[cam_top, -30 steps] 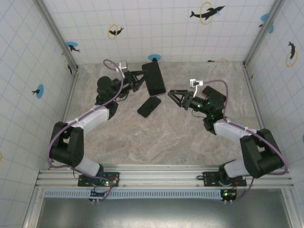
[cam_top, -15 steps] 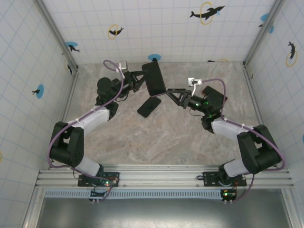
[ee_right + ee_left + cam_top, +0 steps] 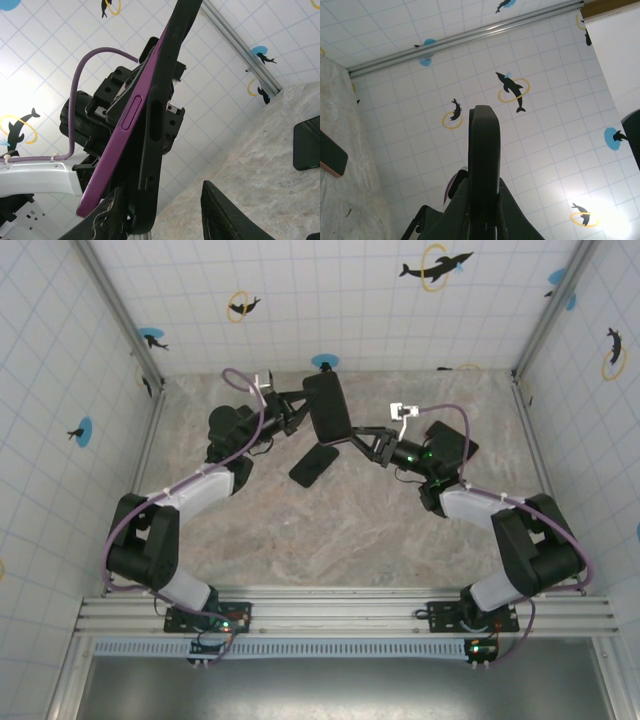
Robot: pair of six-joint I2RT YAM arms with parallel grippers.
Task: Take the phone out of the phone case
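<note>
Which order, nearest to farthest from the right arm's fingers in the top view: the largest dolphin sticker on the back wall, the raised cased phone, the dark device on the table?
1. cased phone, raised, between the right fingers.
2. dark device, flat on the table, to their left.
3. largest dolphin sticker, high on the back wall.

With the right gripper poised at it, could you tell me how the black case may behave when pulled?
The black case looks thin, with cut-outs along its edge, so it probably flexes rather than staying stiff. Clamped at one end only by the left gripper, it could pivot when pushed.
</note>
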